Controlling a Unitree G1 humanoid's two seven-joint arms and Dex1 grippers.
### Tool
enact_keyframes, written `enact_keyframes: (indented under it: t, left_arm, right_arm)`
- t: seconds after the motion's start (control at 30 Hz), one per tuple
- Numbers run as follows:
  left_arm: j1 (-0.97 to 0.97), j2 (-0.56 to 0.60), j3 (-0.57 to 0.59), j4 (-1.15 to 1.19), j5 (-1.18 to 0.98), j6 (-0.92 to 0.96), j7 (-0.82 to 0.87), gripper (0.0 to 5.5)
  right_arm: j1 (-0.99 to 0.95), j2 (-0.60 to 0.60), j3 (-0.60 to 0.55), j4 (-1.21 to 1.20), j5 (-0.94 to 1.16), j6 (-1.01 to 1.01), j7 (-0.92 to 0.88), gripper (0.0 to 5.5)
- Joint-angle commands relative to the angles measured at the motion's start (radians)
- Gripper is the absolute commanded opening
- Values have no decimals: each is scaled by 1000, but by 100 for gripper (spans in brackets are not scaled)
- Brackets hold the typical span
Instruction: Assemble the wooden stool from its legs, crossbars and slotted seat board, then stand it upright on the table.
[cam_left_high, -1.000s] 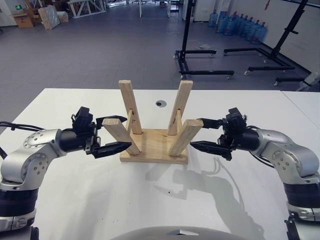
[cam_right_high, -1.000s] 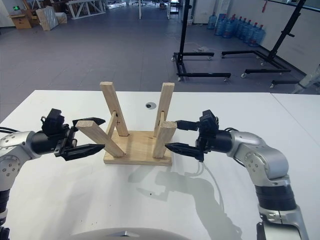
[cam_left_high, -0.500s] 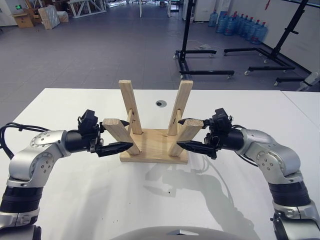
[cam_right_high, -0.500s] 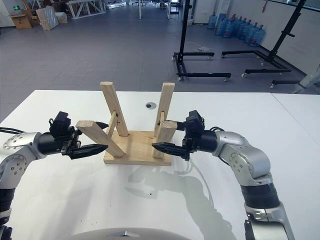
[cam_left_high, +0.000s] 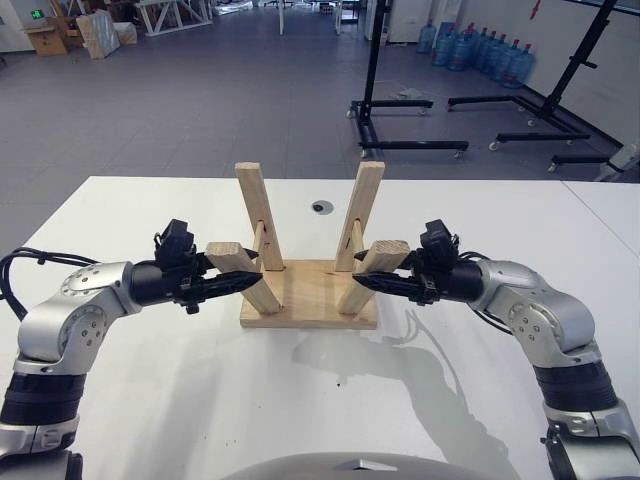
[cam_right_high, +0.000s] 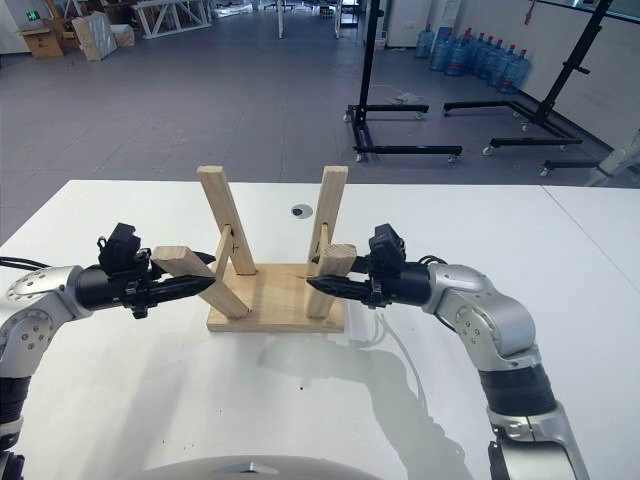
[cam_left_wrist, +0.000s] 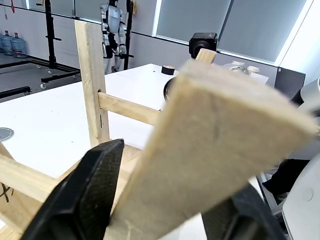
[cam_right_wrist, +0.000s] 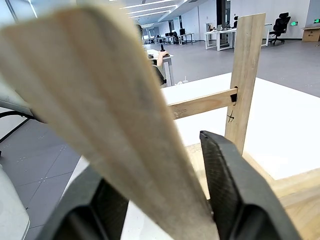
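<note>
Upside down and nearly done: the stool's slotted seat board (cam_left_high: 305, 300) lies flat on the white counter (cam_left_high: 150, 400) below and between your two sets of fingers, with all four legs pointing up. Your left fingers (cam_left_wrist: 85, 190) are closing around the near-left leg (cam_left_high: 230, 256), one finger at each face. Your right fingers (cam_right_wrist: 235, 190) are closing around the near-right leg (cam_left_high: 381, 256) the same way. The two far legs (cam_left_high: 257, 215) rise beyond the fingertips, untouched, and a crossbar (cam_left_wrist: 127, 107) runs from each near leg to the far leg behind it.

The stool looks assembled, so what remains is probably lifting it, turning it over and standing it on its feet.

The danger lies in the joints. You are about to hold the stool by two splayed legs. From these views it is hard to tell how deep the leg ends sit in the seat's slots. If they are only pushed in, a lift could pull the legs free and leave the board on the counter. A twist could also lever a crossbar out of its hole.

Uneven effort is the second risk. If one arm rises or rotates ahead of the other, the frame could rack and a leg slide through your fingers. Both grips will sit high on slanted wood, so the seat's weight would hang below them and could swing as you turn it.
</note>
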Motion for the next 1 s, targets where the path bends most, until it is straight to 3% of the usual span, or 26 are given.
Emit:
enact_keyframes:
  t: [0.03,0.27,0.43,0.57,0.9,1.0]
  left_arm:
    - [-25,9,-1,-18,-46,71,10,179]
    - [-113,6,93,-18,-304,346,179,151]
    - [-335,-80,146,218,-454,551,504,112]
    - [-439,-165,101,417,-374,626,687,110]
    - [-504,-261,-10,747,-144,502,634,117]
    - [-519,-262,-10,801,-112,473,593,193]
  right_arm:
    - [-48,-2,-35,20,54,76,-41,158]
    - [-180,-21,-117,112,265,427,-167,149]
    - [-424,72,-215,434,332,711,-465,137]
    - [-514,126,-250,692,267,786,-592,137]
    - [-421,203,-240,808,177,702,-595,137]
    - [-413,193,-259,804,187,694,-572,210]
